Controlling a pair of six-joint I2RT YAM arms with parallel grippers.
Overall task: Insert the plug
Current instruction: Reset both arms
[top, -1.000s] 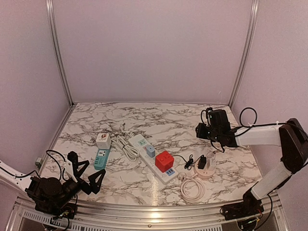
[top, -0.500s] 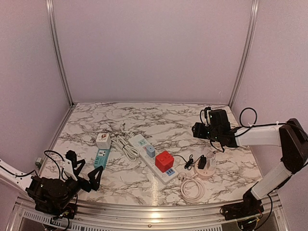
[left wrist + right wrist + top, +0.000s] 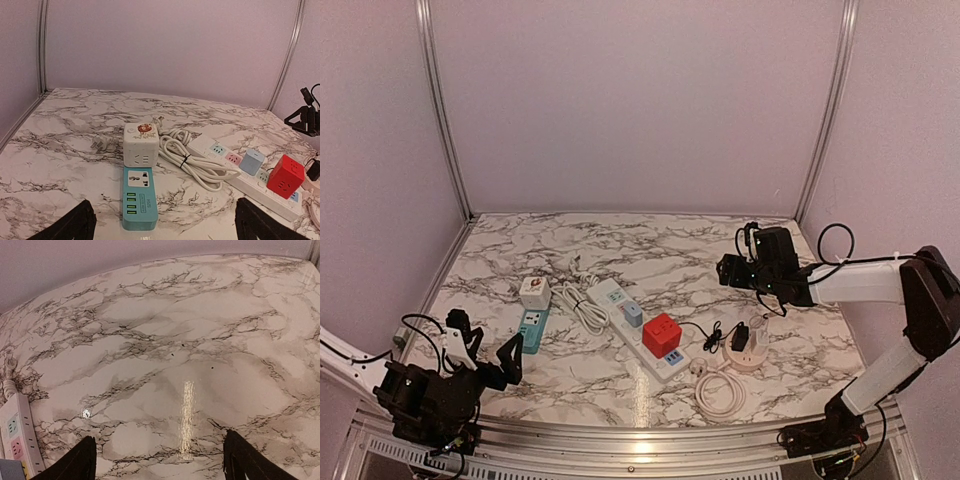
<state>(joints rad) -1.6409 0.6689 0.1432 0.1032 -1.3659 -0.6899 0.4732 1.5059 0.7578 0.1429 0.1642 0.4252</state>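
The left jaws are wide apart and hold nothing. They are up in the air, by the near left corner of the worktop [image 3: 670, 250]. In the left wrist view the two black left fingers [image 3: 75, 222] show at the bottom corners.

Right in front of the left jaws lies a teal socket bar [image 3: 140, 197]. A white cube socket [image 3: 141, 145] stands just past it, and the two touch. A little grey plug [image 3: 97, 144] lies flat on the worktop beside the cube, on the left jaws' left side, with its pins pointing left.

To the right of the left jaws, and farther off, a bundle of white cable [image 3: 192, 157] lies beside a long white strip [image 3: 235, 167]. A small blue block [image 3: 251, 162] and a red cube [image 3: 285, 176] sit on top of that strip.

The right jaws are wide apart too, and empty. They hang above the worktop on its right side. Below them is only bare marble. One end of the long white strip shows at the lower left of the right wrist view.

A white plug [image 3: 701, 367] lies flat on the worktop, just beside the near end of the long white strip. It joins a white cord loop [image 3: 720, 392]. It is well apart from both jaws.

A black plug [image 3: 741, 338] stands on a round pale base [image 3: 752, 358], near the right jaws.
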